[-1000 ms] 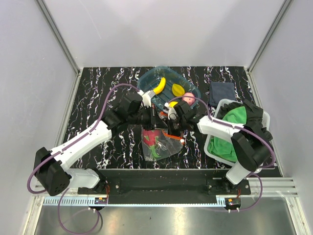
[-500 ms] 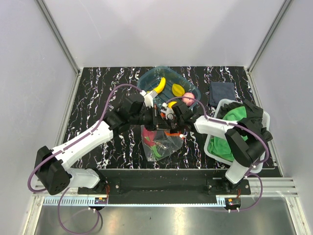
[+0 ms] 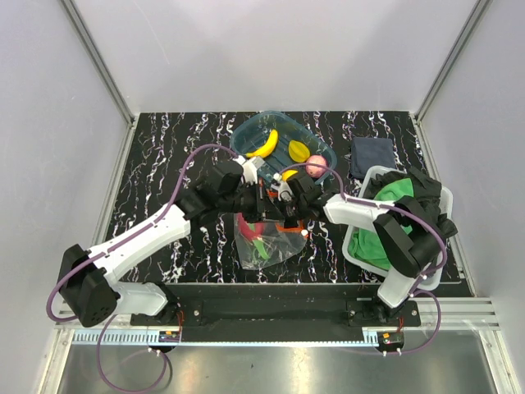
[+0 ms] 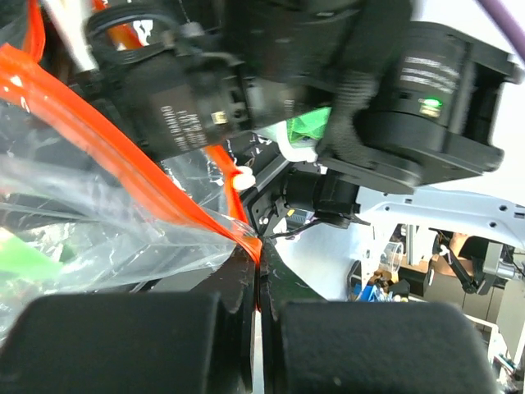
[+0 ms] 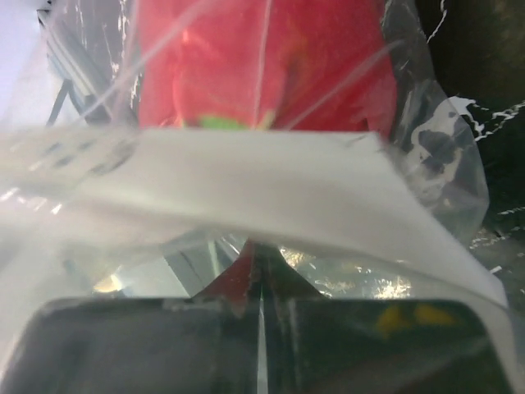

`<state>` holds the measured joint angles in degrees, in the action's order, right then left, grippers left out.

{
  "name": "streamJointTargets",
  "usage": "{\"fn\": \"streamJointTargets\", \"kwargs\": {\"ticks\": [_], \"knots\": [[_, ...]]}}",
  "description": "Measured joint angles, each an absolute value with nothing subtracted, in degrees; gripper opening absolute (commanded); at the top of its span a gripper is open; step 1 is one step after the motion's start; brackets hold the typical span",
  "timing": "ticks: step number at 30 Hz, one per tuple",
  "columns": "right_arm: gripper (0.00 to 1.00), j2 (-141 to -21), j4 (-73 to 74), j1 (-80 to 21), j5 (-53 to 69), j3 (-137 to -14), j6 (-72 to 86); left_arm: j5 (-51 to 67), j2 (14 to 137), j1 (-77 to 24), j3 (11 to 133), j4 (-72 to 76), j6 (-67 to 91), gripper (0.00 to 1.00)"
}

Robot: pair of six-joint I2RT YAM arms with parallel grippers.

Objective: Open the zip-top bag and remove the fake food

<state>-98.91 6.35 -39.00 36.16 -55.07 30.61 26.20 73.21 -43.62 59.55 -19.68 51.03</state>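
Note:
The zip-top bag (image 3: 268, 243) hangs crumpled between my two grippers at the table's middle, and a red fruit with green (image 3: 256, 229) shows through it. My left gripper (image 3: 261, 200) is shut on the red-orange zip strip (image 4: 107, 135); in its wrist view the strip ends between the left gripper's (image 4: 258, 256) closed jaws. My right gripper (image 3: 282, 207) faces it from the right. Clear film of the bag (image 5: 246, 189) drapes over the right gripper (image 5: 261, 267), shut on that film, with the red fruit (image 5: 254, 57) just beyond. More fake food, a banana (image 3: 265, 144), a yellow piece (image 3: 298, 150) and a pink ball (image 3: 316, 167), lies in the teal tray.
The teal tray (image 3: 246, 135) stands right behind the grippers. A white basket (image 3: 371, 176) with a green cloth (image 3: 385, 222) sits at the right, under the right arm. A dark blue cloth (image 3: 371, 156) lies at the back right.
My right gripper has closed on the bag's mouth. The bag has shifted slightly left and bunched up.

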Motion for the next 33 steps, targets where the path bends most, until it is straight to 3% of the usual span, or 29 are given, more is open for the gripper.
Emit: {"fn": "streamJointTargets", "kwargs": {"ticks": [12,14,15,19,26,33], "knots": [[0.00,-88.25,12.82,-39.00,32.38,-55.07,27.22,21.58,68.84,-41.74,59.44,-24.38,48.90,0.00],[0.11,-87.59,13.15,-39.00,32.69,-55.07,26.89,21.56,68.55,-41.08,59.44,-24.47,48.51,0.00],[0.24,-87.57,13.10,-39.00,33.17,-55.07,26.76,21.61,68.53,-40.91,59.44,-24.47,48.45,0.00],[0.40,-90.67,12.21,-39.00,37.60,-55.18,26.65,22.09,68.53,-40.86,59.37,-24.27,48.47,0.00],[0.55,-98.37,9.28,-39.31,43.55,-55.24,26.85,23.70,68.66,-41.12,57.25,-22.31,49.95,0.00],[0.58,-99.22,6.61,-40.40,47.09,-55.24,27.16,24.21,69.67,-42.63,57.23,-20.29,51.05,0.00]]}}
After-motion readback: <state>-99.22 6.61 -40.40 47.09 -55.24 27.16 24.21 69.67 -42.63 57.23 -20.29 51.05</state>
